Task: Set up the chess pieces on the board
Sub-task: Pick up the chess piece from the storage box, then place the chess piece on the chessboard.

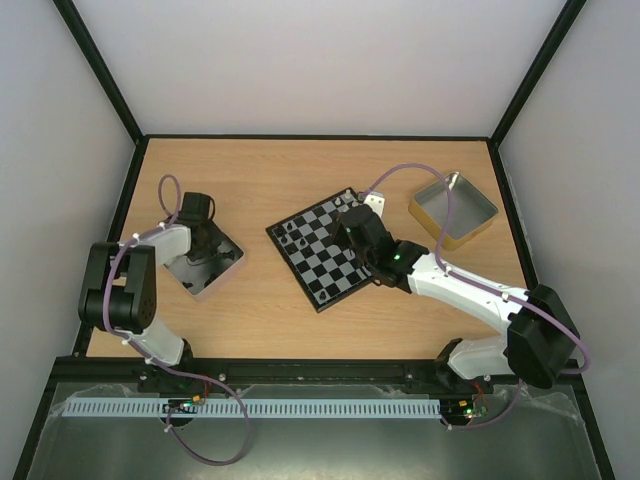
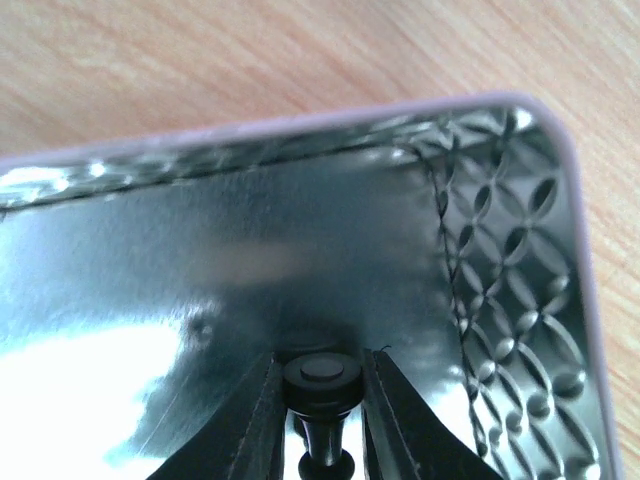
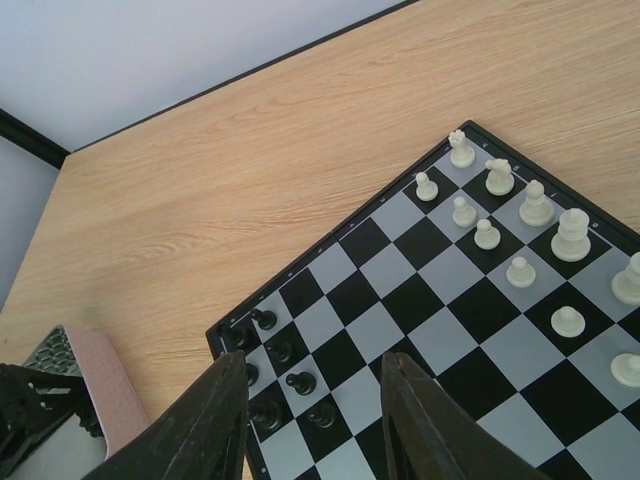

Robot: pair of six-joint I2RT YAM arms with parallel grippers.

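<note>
Left pincer (image 2: 322,358) clamped on black piece (image 2: 320,378) inside tin (image 2: 510,250), left on counter (image 1: 300,170). Right pincer (image 3: 312,362) apart, empty, above board (image 3: 400,300) at center; black pieces (image 3: 300,382) on its left corner, white pieces (image 3: 487,233) on its far corner.

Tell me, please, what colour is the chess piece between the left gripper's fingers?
Black; the chess piece shows best in the left wrist view.

Our left arm (image 1: 165,243) and right arm (image 1: 460,287) pair white links with black joints. Purple cables (image 1: 166,186) loop along them. The right gripper (image 3: 315,365) has black tapered fingers (image 3: 205,420).
</note>
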